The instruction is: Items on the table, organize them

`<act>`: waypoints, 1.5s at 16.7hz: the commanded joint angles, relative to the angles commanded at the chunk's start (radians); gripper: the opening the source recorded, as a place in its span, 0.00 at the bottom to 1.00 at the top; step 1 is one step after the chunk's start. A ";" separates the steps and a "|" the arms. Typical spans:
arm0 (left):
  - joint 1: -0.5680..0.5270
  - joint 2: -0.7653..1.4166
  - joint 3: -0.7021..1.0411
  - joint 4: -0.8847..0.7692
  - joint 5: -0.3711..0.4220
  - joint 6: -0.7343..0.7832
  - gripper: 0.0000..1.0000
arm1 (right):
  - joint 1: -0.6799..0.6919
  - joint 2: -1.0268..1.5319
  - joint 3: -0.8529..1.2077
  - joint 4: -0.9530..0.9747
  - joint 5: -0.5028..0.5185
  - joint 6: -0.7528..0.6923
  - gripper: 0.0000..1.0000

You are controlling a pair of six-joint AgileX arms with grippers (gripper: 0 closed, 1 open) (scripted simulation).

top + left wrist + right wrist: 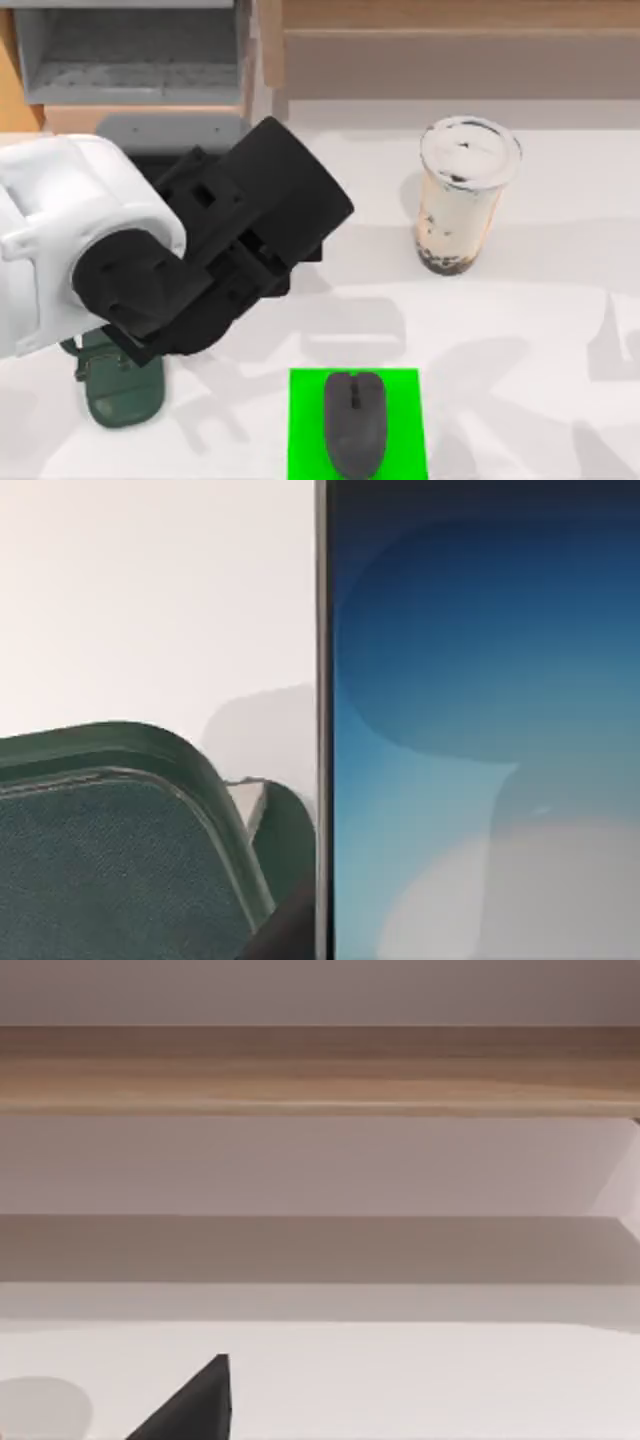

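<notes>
White table (pixel 520 320), left arm (pixel 90 250) bent low over smartphone (pixel 480 730)

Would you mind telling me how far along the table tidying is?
Done: the computer mouse lies on the green mat. In hand: the left arm hangs over the table's left side, the smartphone close before its wrist camera, beside a green holder. Left: the milk-tea cup stands untouched.

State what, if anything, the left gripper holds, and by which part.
The smartphone, between its fingers; by which part cannot be told. The smartphone looms close to the left arm's wrist camera, but the gripper's contact with it is hidden.
</notes>
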 joint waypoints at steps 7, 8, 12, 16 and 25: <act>-0.121 -0.341 -0.336 0.054 -0.300 -0.178 0.00 | 0.000 0.000 0.000 0.000 0.000 0.000 1.00; -0.129 -0.366 -0.362 0.058 -0.323 -0.191 0.00 | 0.000 0.000 0.000 0.000 0.000 0.000 1.00; -0.137 -0.395 -0.394 0.062 -0.350 -0.207 0.00 | 0.000 0.000 0.000 0.000 0.000 0.000 1.00; -0.132 -0.391 -0.392 0.062 -0.347 -0.203 0.00 | 0.000 0.000 0.000 0.000 0.000 0.000 1.00; 0.026 -0.407 -0.469 0.349 -0.265 0.046 0.00 | 0.000 0.000 0.000 0.000 0.000 0.000 1.00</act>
